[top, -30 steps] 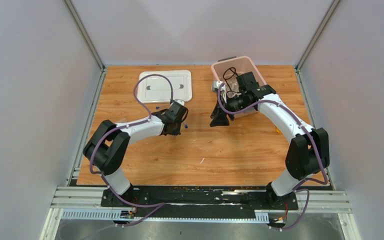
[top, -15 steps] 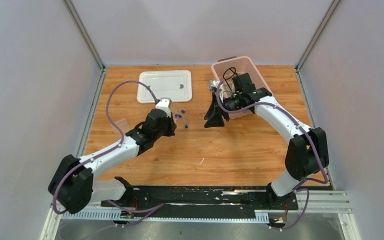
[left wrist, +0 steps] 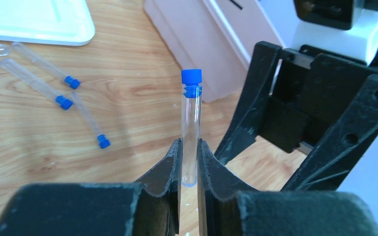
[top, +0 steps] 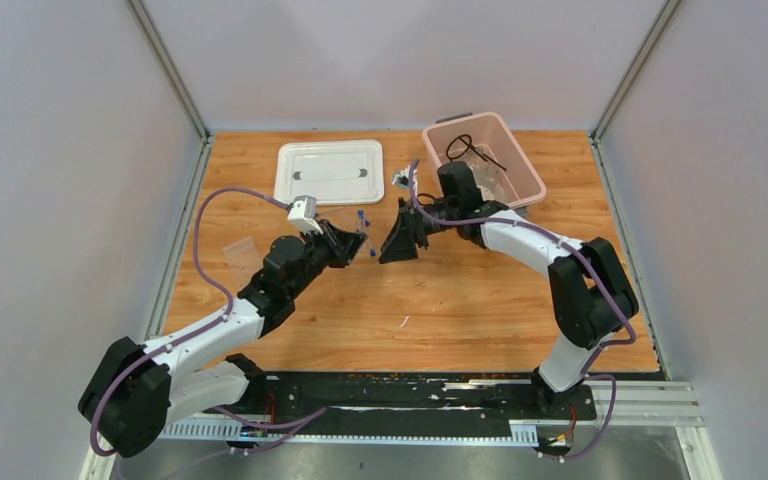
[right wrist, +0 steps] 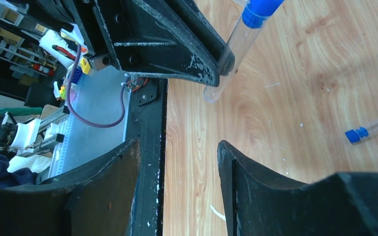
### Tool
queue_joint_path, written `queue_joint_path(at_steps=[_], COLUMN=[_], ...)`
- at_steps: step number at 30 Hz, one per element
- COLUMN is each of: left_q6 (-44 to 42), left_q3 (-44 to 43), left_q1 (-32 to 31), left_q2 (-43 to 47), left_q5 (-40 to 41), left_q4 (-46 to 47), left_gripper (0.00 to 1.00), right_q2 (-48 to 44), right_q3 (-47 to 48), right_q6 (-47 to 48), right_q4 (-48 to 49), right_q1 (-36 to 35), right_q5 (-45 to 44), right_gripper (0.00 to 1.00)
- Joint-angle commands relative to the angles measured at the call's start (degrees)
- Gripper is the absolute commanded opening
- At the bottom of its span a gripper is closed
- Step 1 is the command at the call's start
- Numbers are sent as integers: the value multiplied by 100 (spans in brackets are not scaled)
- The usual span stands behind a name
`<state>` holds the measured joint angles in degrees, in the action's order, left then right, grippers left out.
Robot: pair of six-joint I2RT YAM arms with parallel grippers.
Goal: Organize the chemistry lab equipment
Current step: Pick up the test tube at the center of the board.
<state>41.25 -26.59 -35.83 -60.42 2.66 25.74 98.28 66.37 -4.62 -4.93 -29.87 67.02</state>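
Observation:
My left gripper (top: 362, 243) is shut on a clear blue-capped tube (left wrist: 191, 118) and holds it upright above the table, cap up. In the left wrist view the gripper (left wrist: 190, 150) pinches the tube's lower end. My right gripper (top: 390, 240) is open and empty, facing the left gripper close by. The held tube shows beyond the right gripper (right wrist: 177, 147) in the right wrist view (right wrist: 236, 44). Four more tubes (left wrist: 44, 84) lie on the wood. The black wire tripod (top: 460, 148) and clear bags (top: 490, 172) lie in the pink bin (top: 530, 178). The tube rack is not seen.
The white lid (top: 330, 172) lies flat at the back left. A small clear bag (top: 239, 250) lies on the wood to the left of the left arm. The loose tubes (top: 363, 218) lie just behind the two grippers.
The left arm has swung back and lifted a tube off the table. The right gripper has moved left from the bin to face the left gripper.

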Motion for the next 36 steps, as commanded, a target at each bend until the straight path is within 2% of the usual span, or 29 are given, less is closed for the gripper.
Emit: queue_joint_path(at_steps=[1,12,16,26,33,34,36], left_q6=[705,1384,1426,1429,1420,1420,1413], left_q3=[60,335,386,485,488,480,471], left_q1=[30,29,25,32,25,28,32], left_q2=[39,-444,-510,-496,-538,-543,-538], left_q5=[-199,-654,-680,-731,-779,-797,-798], left_q4=[1049,2276,2412,2479,2523,2524,2511], left_gripper=[0,0,0,0,1,3,12], right_q2=[43,201,200,317,387,396,426], right_q3=[-51,-260,-453,-527,-592,-581,-545], right_q6=[-899,-1971,-2636,-2939,-3176,-3164,-3110], right_q4=[1144,2274,3066,3348,3557,3529,3416], right_q1=[-128,-137,-127,-99,-32,-28,-30], right_q5=[159,-8,79,-40,-36,-32,-7], right_gripper=[59,51,46,31,9,5,1])
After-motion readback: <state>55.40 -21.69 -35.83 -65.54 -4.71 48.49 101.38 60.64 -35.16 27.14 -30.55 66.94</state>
